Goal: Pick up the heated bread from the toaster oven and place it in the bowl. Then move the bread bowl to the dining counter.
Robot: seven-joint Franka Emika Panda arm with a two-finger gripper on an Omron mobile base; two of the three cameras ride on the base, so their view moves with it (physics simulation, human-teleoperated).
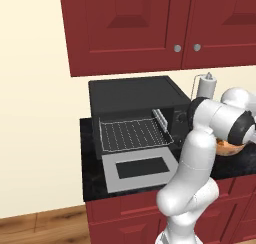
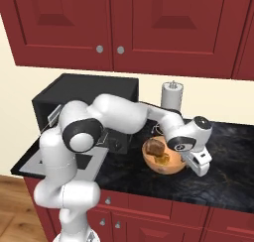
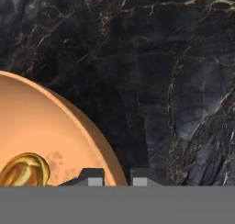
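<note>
**Jaws pinched on the bowl's rim**

My gripper was down at the right-hand edge of the bowl, and my two fingertips stood close together with the orange rim running between them, one tip inside the bowl and one outside. I had closed nearly all the way, so what I held was the thin wall of the bowl. In my hand view the rim curved up from between my tips, with black marbled stone beyond it.

The heated bread lay inside the bowl, a brown chunk leaning toward the left side. The bowl sat on the black counter over the red cabinets, just right of the toaster oven.

The oven's grey door hung open and flat, and its wire rack was pulled out. A paper towel roll stood upright behind the bowl, against the wall.
</note>
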